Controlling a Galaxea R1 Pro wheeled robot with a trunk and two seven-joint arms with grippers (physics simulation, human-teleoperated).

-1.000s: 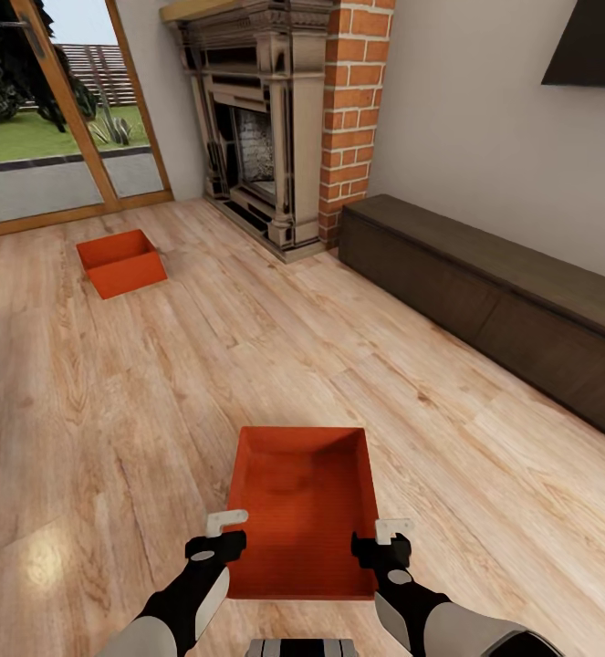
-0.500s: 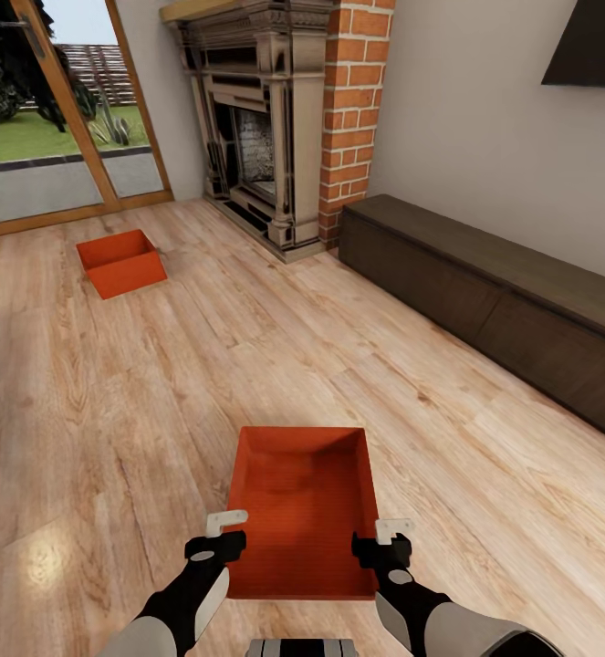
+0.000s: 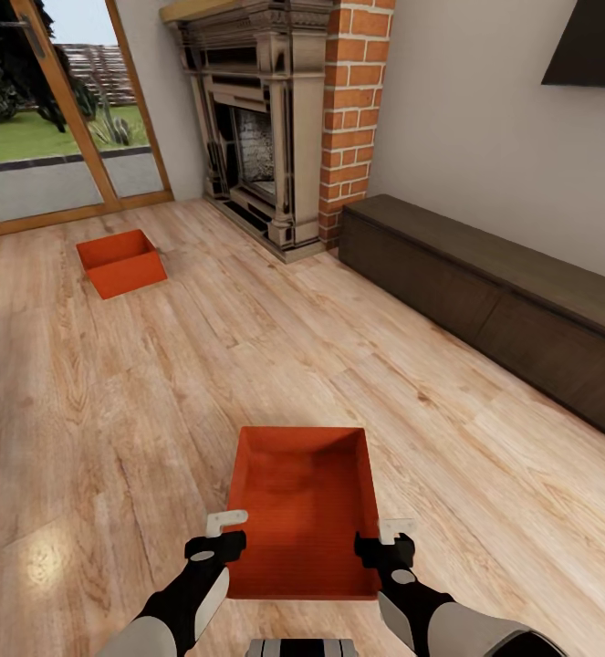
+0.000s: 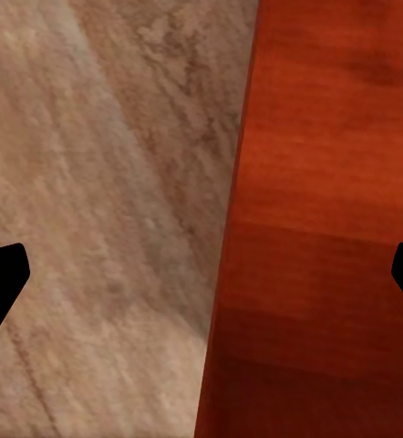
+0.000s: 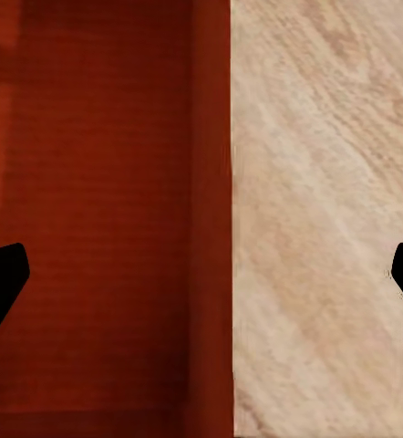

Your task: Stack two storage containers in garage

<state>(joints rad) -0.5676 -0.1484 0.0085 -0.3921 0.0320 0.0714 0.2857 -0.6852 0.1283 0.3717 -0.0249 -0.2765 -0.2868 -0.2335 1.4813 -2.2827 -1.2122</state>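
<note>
Two orange-red storage containers: one (image 3: 121, 262) near the brick fireplace (image 3: 275, 119), one (image 3: 304, 511) straddled by spread-open left gripper (image 3: 220, 536) and right gripper (image 3: 389, 540).

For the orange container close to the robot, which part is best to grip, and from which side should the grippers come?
The near container is open-topped with thin upright walls, long sides facing the arms. Grip the top rims of those two long walls from above, one finger inside and one outside. The left gripper and right gripper hang open over those rims; each wrist view shows a wall between the fingertips.
</note>
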